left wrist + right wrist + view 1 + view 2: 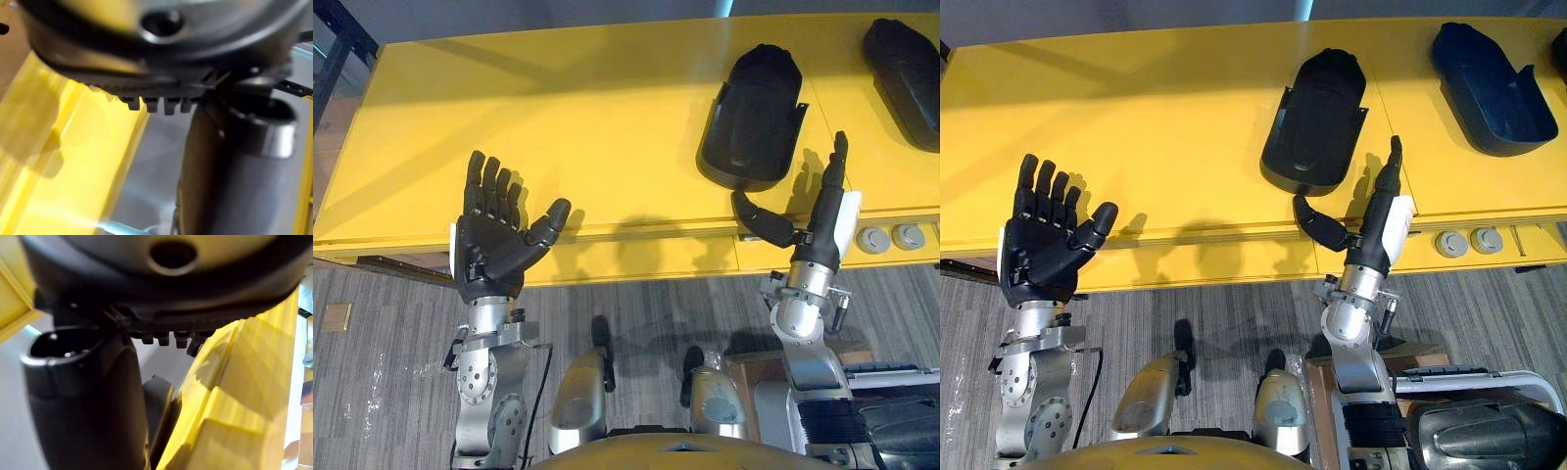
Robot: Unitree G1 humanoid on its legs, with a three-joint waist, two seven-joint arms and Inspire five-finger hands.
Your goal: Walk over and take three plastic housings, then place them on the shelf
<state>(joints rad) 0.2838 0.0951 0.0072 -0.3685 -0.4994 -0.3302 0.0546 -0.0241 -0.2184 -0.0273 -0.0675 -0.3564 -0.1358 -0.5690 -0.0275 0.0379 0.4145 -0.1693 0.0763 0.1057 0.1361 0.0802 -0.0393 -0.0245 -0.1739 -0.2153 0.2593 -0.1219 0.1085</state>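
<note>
Left eye: my left hand (489, 245) hangs over the near edge of the long yellow table (587, 108), palm toward the camera, fingers spread and empty. My right hand (822, 211) stands edge-on, fingers straight, holding nothing, just short of a glossy black moulded plastic housing (751, 117) lying right of centre.

Right eye: a second dark plastic housing (1489, 88) lies near the far right corner.

Left wrist: the table's yellow edge.

Right wrist: my thumb (88, 396) beside the table's near edge.
</note>
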